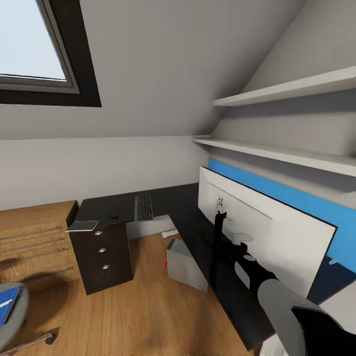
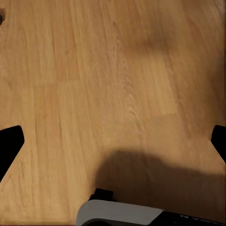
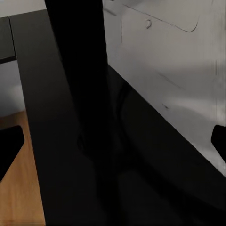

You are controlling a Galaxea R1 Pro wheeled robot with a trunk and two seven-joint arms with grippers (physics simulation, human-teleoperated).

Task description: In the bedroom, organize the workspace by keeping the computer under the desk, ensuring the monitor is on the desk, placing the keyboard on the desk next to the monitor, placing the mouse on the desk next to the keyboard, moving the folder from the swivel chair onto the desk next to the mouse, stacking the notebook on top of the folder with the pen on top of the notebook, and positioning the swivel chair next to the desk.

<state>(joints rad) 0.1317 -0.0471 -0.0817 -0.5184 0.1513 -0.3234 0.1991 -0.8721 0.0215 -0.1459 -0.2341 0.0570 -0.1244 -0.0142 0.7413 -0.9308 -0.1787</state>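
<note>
The monitor (image 1: 267, 232) stood on the desk (image 1: 183, 207) (white back towards you), your right gripper (image 1: 221, 217) spread wide around its stand (image 3: 87, 94); left gripper (image 2: 113, 141) released.

The monitor (image 1: 267, 232) stands on the black L-shaped desk (image 1: 183, 207), its white back showing. At the desk's 11 o'clock end lie the keyboard (image 1: 144, 207), mouse (image 1: 114, 215) and grey notebook (image 1: 82, 226). The grey computer (image 1: 185, 264) sits on the floor at the desk's edge; the blue folder (image 1: 7, 304) lies on the swivel chair (image 1: 15, 316) at 8 o'clock.
</note>
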